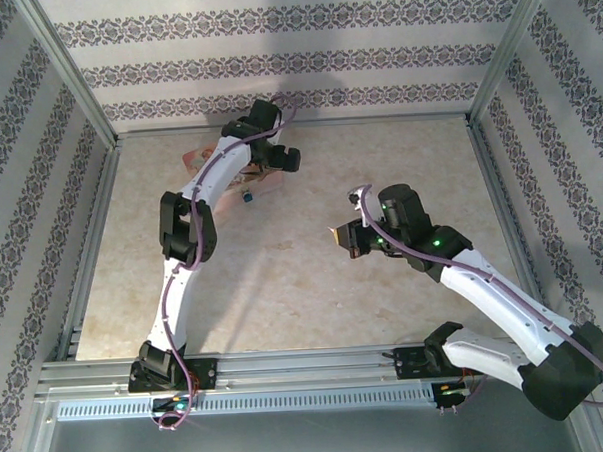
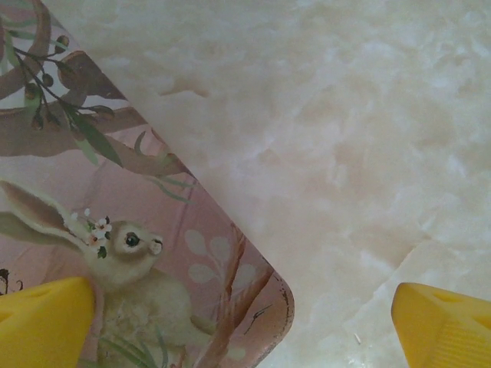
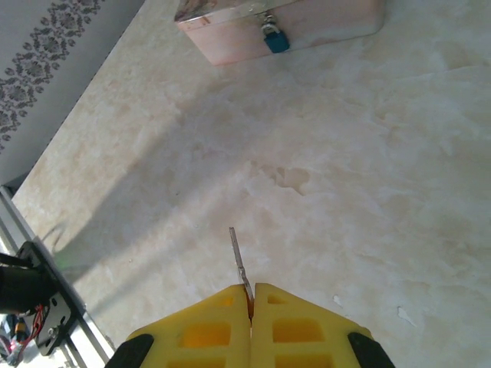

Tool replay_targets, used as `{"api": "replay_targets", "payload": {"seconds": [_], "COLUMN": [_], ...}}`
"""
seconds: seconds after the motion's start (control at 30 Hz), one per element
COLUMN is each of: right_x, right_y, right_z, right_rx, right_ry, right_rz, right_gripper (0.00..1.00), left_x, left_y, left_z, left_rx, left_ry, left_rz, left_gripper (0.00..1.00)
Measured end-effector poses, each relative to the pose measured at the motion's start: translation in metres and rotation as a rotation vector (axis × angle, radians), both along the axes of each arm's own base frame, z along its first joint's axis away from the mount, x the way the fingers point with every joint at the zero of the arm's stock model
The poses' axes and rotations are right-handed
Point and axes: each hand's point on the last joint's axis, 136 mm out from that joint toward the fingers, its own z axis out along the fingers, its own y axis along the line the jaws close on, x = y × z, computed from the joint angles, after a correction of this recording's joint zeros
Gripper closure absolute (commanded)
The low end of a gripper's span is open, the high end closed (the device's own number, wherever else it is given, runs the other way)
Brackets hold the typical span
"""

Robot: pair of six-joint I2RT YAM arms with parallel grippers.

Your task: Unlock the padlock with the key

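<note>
Your right tool (image 3: 251, 297) is pinched shut on the key (image 3: 238, 257), its blade poking forward over the tabletop (image 3: 368, 192). The padlock (image 3: 274, 36) hangs on the front of the pink box (image 3: 230, 38), near the far edge. Your left tool (image 2: 245, 330) gapes wide over that box's corner.

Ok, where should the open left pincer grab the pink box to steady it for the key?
Probably from above, across the pink box's side walls near its rounded corner, where the left pincer is open, one finger over the box and one over the table. Keep off the front wall: the padlock hangs there, facing the key in the shut right pincer.
</note>
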Motion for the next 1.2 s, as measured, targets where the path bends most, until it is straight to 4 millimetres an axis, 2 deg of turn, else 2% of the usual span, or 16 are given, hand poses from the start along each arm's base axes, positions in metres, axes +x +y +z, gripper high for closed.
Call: {"api": "replay_targets", "payload": {"seconds": [0.17,0.43,0.7,0.93,1.2], "right_x": [0.005,0.008,0.012,0.012,0.012], "right_y": [-0.011,-0.032,-0.044,-0.055,-0.074], "right_z": [-0.004,-0.003,0.002,0.004,0.011], "right_rx": [-0.004,0.012,0.037,0.048,0.078], "right_ry": [0.009,0.009,0.010,0.017,0.010], "right_rz": [-0.039,-0.096,-0.131,-0.160,-0.211], "right_gripper": [1.00,1.00,1.00,1.00,1.00], "left_x": [-0.027,-0.091,-0.140,-0.172,-0.193], "left_y": [-0.007,-0.030,-0.052,-0.085,-0.124], "left_z": [0.000,-0.002,-0.002,-0.001,0.002], "left_rx": [-0.001,-0.009,-0.029,-0.087,-0.149], "left_ry": [0.016,0.025,0.019,0.001,-0.006], "left_rz": [-0.028,-0.097,-0.131,-0.158,-0.199], "left_gripper": [0.01,0.01,0.01,0.01,0.01]}}
